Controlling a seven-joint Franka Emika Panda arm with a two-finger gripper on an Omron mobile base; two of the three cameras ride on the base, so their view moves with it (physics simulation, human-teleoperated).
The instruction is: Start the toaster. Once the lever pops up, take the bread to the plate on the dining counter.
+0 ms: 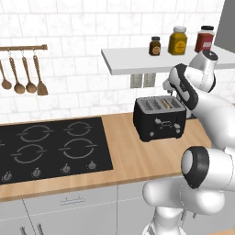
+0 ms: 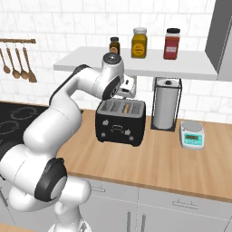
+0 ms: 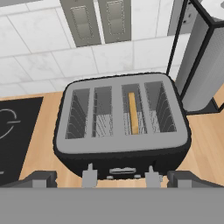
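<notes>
Black toaster sits on the wood tabletop, between the hob and the paper-towel stand. Bread stands on edge in the third slot from the left in the hand view, sunk low. Hand hovers above the toaster, tips spread wide, gripping nothing. Judgement: the slice looks thin, light and stiff but crumbly; pinch its flat faces near the top edge, gently. Right lever already pressed, by the look. Hand view shows the slots from above and the bread's exact slot; right base view adds a kitchen scale and shelf jars, plus the toaster's front knobs
</notes>
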